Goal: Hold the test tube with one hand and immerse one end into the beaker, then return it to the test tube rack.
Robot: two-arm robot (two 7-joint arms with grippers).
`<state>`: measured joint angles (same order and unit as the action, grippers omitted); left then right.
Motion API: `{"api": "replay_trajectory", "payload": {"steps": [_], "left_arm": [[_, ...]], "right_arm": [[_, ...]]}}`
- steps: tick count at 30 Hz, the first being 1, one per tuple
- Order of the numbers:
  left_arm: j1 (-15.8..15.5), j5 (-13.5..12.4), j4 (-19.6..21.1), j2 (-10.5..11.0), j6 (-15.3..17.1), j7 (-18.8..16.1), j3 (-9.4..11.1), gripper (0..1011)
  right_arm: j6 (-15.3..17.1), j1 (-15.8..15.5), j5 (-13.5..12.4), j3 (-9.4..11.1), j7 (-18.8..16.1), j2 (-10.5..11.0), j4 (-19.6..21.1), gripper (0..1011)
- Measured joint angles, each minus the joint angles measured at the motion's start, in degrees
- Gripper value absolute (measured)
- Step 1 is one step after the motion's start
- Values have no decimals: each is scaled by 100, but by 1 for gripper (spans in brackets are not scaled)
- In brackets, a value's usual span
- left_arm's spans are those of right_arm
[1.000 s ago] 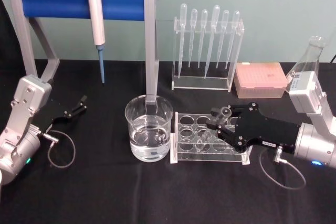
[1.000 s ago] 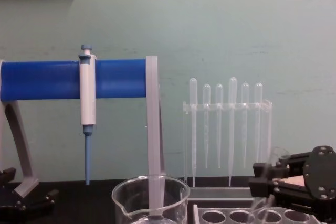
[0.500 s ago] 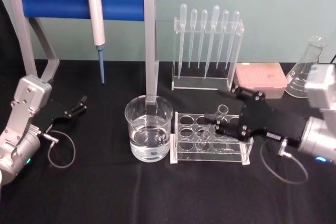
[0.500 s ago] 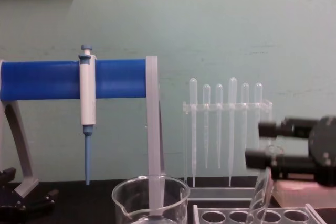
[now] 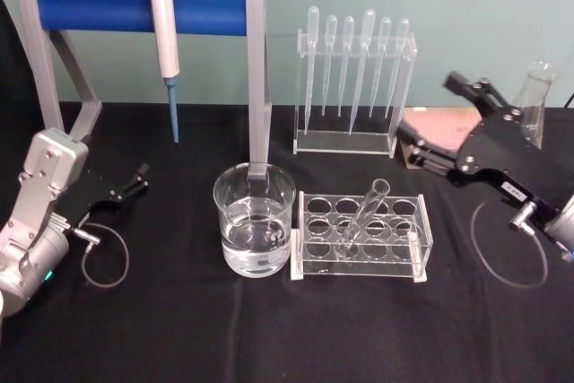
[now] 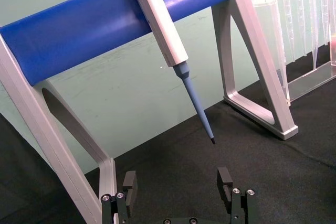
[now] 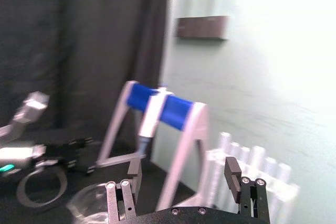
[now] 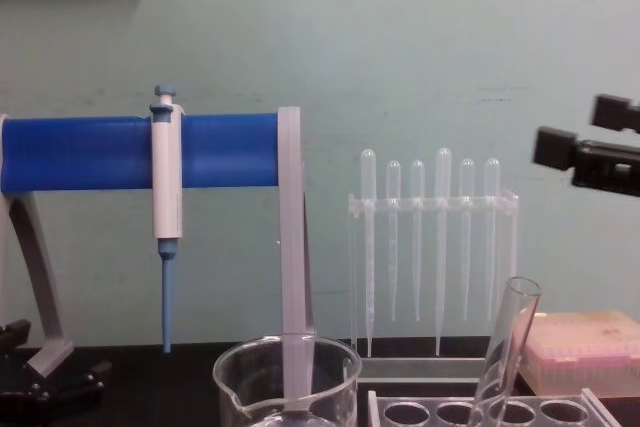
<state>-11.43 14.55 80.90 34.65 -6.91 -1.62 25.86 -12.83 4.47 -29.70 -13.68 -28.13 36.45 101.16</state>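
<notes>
Having let go, right hand (image 5: 439,116) spread, raised off leaning test tube (image 5: 360,215).

Chest view's lower edge cuts off the beaker (image 8: 287,382) and test tube (image 8: 505,347) bottoms

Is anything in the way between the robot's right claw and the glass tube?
Nothing visible is. The right claw, open, hangs above the pink box, and the test tube leans in its clear rack with only open air between them.
</notes>
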Motion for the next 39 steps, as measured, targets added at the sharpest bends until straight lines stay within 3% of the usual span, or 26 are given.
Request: {"api": "replay_trajectory", "payload": {"steps": [7, 14, 19, 24, 39], "left_arm": [[0, 0, 0, 0, 0, 0, 0, 1000], [0, 0, 0, 0, 0, 0, 0, 1000], [0, 0, 0, 0, 0, 0, 0, 1000], [0, 0, 0, 0, 0, 0, 0, 1000], [0, 0, 0, 0, 0, 0, 0, 1000]], "right_arm": [[43, -432, 217, 369, 1038, -493, -88, 1002], [87, -657, 821, 451, 2067, -1092, -395, 1002], [341, -738, 1171, 462, 2548, -1313, -495, 1002], [556, -776, 1386, 482, 2751, -1400, -528, 1003], [615, -760, 1388, 484, 2641, -1420, -597, 1002]]}}
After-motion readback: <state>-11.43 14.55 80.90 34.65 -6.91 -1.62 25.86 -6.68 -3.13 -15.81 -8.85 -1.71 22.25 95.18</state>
